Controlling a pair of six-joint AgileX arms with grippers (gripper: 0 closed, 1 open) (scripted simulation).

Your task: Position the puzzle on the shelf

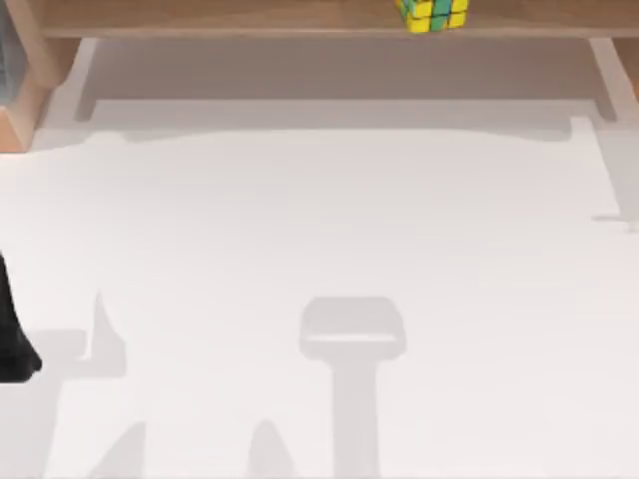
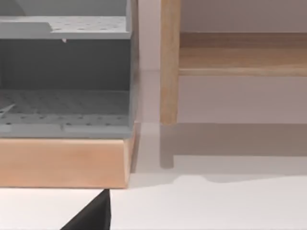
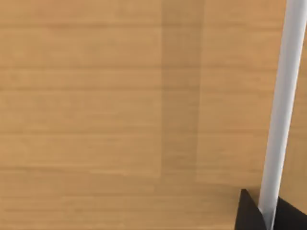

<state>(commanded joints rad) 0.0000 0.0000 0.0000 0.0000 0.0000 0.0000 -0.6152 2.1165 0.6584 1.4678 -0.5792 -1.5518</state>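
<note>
Top view: puzzle (image 1: 432, 14) sits on the shelf (image 1: 250, 18), right of centre along the long light-brown board, at the far edge of the table (image 1: 319, 230). Its yellow and green squares face the cam; the cube's upper part is cut off by the frame edge. Nothing is touching it. The shelf runs nearly full width, w/ pale side supports coming down to the table at left (image 1: 70, 85) and right (image 1: 607, 75). A wooden-based rack corner (image 1: 18, 105) sits at the far left, just beside the left support. Left arm (image 1: 12, 329) shows as a dark shape at the left edge of the table, well apart from the puzzle. Grey shadows lie across the near part of the table.

Left wrist view: grey perforated rack (image 2: 64, 72) on a wooden base (image 2: 62, 163), beside the shelf's upright support (image 2: 169, 62), w/ the shelf board (image 2: 240, 55) running off behind it. White table below. A black tip of the left hand (image 2: 93, 213) pokes in at the edge; can't tell if it's spread or pressed together.

Right wrist view: close on light-brown wood grain of the shelf (image 3: 120, 115), w/ a pale strip (image 3: 283, 105) crossing it. Two dark finger tips (image 3: 249, 213) of the right hand (image 3: 266, 215) stand slightly apart, a thin grey-white rod held between them.
</note>
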